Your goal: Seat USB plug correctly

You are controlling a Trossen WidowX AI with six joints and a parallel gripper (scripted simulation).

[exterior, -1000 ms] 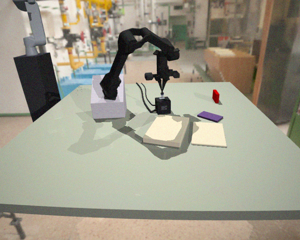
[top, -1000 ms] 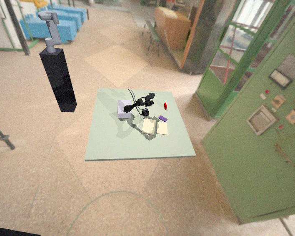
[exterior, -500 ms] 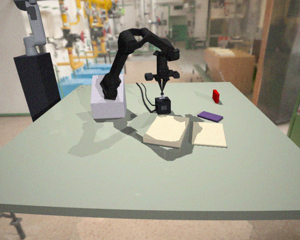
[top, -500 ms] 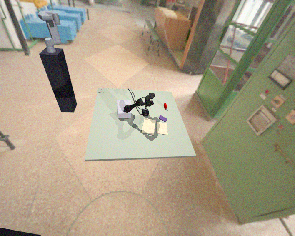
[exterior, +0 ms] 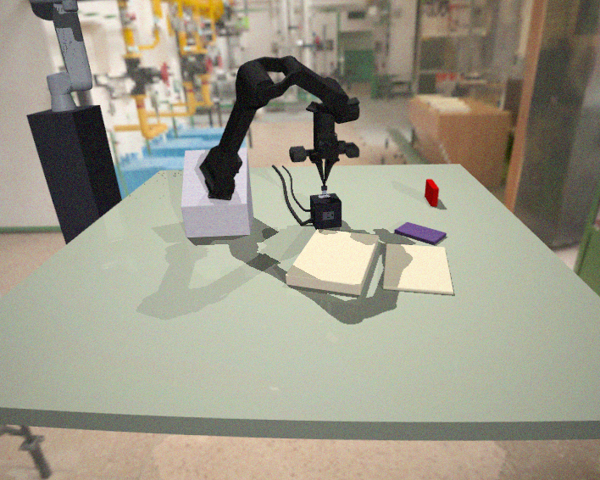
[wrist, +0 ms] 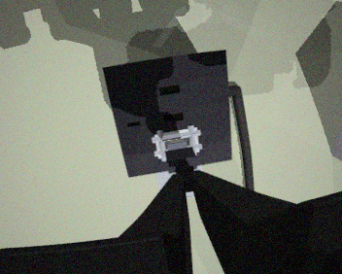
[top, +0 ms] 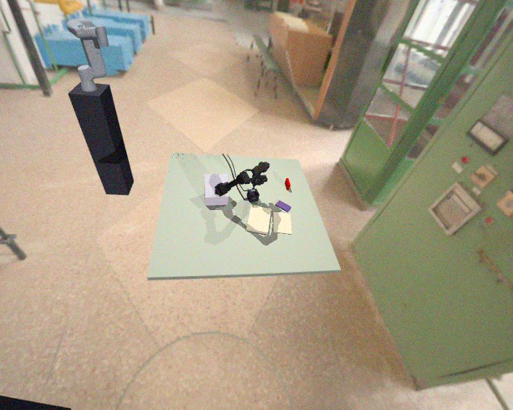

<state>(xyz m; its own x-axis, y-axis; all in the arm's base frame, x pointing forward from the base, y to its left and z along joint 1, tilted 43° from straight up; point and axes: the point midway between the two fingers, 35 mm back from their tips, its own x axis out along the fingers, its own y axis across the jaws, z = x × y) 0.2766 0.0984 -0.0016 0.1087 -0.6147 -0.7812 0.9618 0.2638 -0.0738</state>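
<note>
The power cube [top: 253, 195] [exterior: 326, 210] [wrist: 207, 107] is a small black cube standing upright on the table. A silver-rimmed socket [wrist: 156, 147] is on its top face. My gripper [exterior: 324, 184] [wrist: 187, 182] points down above the cube and is shut on the USB plug [exterior: 324, 188] [wrist: 180, 154]. The plug has a dark body and stands upright over the socket. A short bright piece shows between the fingertips and the cube top in the exterior view. The wrist view looks down past the plug, so I cannot tell its depth in the socket or which way round it is.
Two black cables [exterior: 285, 193] run from the cube's side. The lilac box [top: 216, 201] [exterior: 216, 220] is under the arm's base. A thick cream block [exterior: 336, 258], a thin cream pad [exterior: 419, 268], a purple block [exterior: 419, 232] and an upright red block [exterior: 431, 192] stand nearby.
</note>
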